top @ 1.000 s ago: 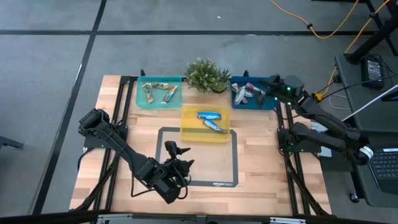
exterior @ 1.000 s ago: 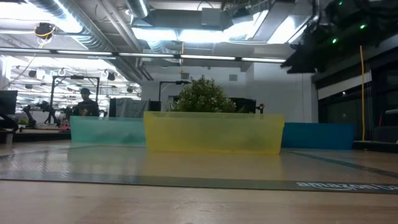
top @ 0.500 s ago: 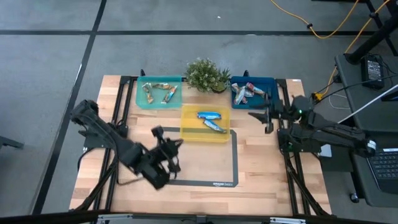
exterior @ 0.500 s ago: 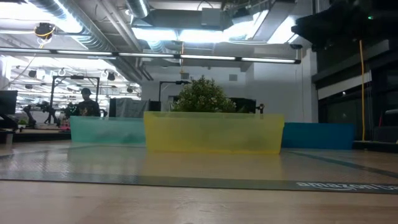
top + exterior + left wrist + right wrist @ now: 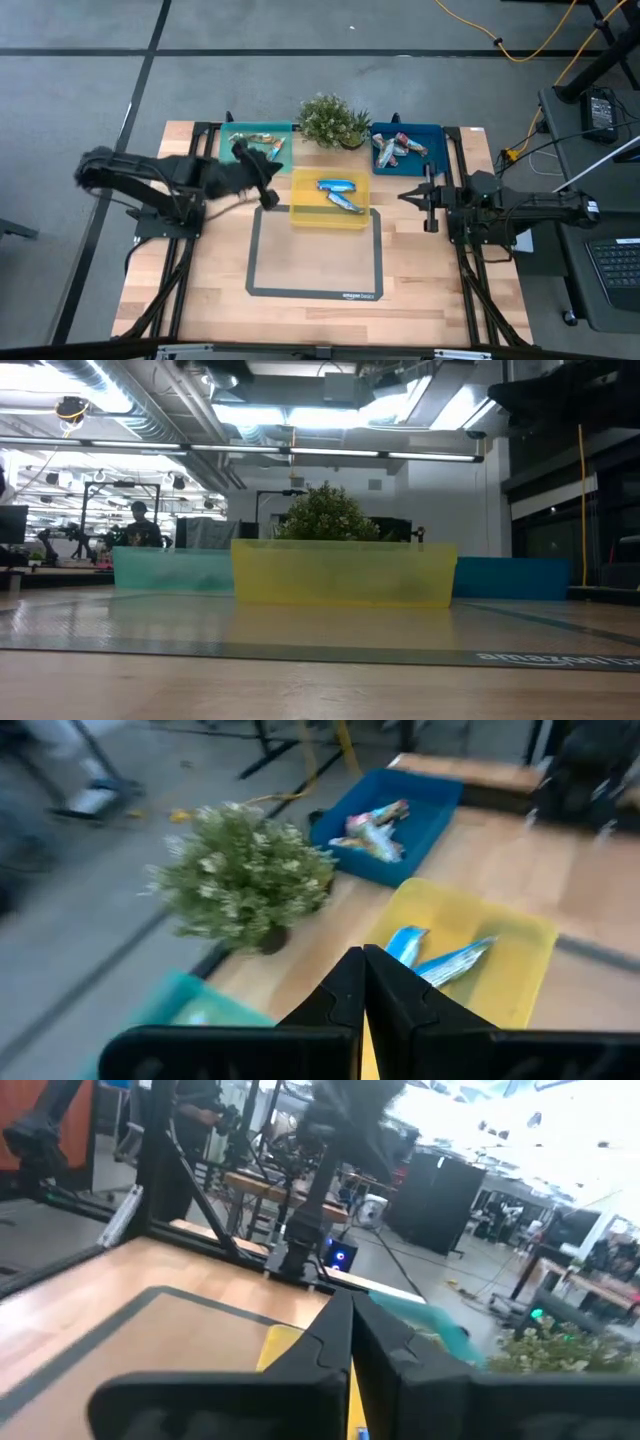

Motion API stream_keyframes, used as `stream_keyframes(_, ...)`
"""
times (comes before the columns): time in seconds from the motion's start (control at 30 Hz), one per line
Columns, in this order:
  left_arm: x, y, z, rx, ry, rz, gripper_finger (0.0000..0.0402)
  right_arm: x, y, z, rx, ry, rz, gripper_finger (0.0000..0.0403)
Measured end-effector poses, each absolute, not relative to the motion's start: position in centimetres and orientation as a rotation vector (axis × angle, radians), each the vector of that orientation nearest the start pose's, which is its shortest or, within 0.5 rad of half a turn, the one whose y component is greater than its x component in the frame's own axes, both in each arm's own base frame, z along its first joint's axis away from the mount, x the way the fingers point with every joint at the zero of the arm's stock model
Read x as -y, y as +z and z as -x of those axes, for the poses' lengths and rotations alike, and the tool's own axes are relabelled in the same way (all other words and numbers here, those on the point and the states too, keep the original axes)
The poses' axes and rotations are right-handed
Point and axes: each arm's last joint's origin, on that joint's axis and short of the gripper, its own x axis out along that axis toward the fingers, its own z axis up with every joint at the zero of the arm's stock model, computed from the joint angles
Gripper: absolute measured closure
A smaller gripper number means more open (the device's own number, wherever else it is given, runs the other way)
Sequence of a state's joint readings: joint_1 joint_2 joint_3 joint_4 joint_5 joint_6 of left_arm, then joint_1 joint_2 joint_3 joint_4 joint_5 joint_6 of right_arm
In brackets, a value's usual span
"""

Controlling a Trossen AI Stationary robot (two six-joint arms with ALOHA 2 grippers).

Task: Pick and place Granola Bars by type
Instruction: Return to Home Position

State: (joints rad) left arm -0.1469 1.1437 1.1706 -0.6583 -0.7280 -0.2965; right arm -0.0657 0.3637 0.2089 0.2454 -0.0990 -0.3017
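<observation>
Two blue granola bars [image 5: 338,193] lie in the yellow tray [image 5: 304,212]; the left wrist view shows them too [image 5: 440,958]. Tan bars [image 5: 258,148] lie in the teal tray [image 5: 228,160], and silvery bars [image 5: 398,148] in the blue tray [image 5: 436,160]. My left gripper [image 5: 266,193] hangs shut and empty in the air by the yellow tray's left end [image 5: 362,970]. My right gripper [image 5: 405,196] is shut and empty to the right of the yellow tray, pointing toward the table's left [image 5: 350,1320].
A potted plant [image 5: 333,120] stands at the far edge between the teal and blue trays. A mat with a dark border [image 5: 315,290] lies in front of the yellow tray. In the low view the three trays [image 5: 340,572] stand in a row.
My left gripper has swung up from near the table's front edge toward the far left, ending beside the yellow tray, and it has shut. My right gripper has drawn back from over the blue tray toward the near side. The bars have not moved.
</observation>
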Motion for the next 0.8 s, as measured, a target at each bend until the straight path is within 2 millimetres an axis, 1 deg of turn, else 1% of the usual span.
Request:
stream_keyframes(0.07,-0.4,34.1,-21.8,-0.413,0.579,0.079,0.0401,0.4,22.8,-12.1,0.094,0.018,0.343,0.0393)
stream_keyframes(0.1,-1.2,32.9,-21.3,-0.371,0.556,0.113,0.0401,0.4,22.8,-12.1,0.095,0.019,0.353,0.0396)
stream_keyframes(0.17,-2.1,30.7,-20.4,-0.286,0.51,0.165,0.04,0.4,22.8,-12.1,0.095,0.02,0.372,0.0397)
stream_keyframes(0.27,-2.6,26.8,-18.9,-0.245,0.467,0.174,0.0401,0.4,22.8,-12.1,0.095,0.021,0.389,0.0393)
stream_keyframes(0.4,-2.9,22.1,-16.6,-0.218,0.535,0.177,0.0399,0.3,22.5,-12.1,0.078,0.056,0.42,0.0392)
stream_keyframes(0.5,-3.0,18.8,-15.1,-0.159,0.578,0.23,0.0399,0.1,22.0,-12.1,0.032,0.107,0.444,0.0397)
stream_keyframes(0.57,-2.9,17.4,-14.2,-0.081,0.562,0.277,0.04,0.0,21.8,-12.1,0.022,0.121,0.441,0.0398)
stream_keyframes(0.67,-2.7,16.0,-13.2,0.014,0.543,0.31,0.0399,-0.2,21.8,-12.1,0.028,0.133,0.431,0.0395)
stream_keyframes(0.73,-2.6,15.9,-13.0,0.011,0.55,0.308,0.0399,-0.4,21.3,-12.1,0.045,0.14,0.427,0.0395)
stream_keyframes(0.8,-2.4,15.9,-12.9,0.011,0.546,0.291,0.04,-0.4,20.4,-12.2,0.05,0.142,0.425,0.0396)
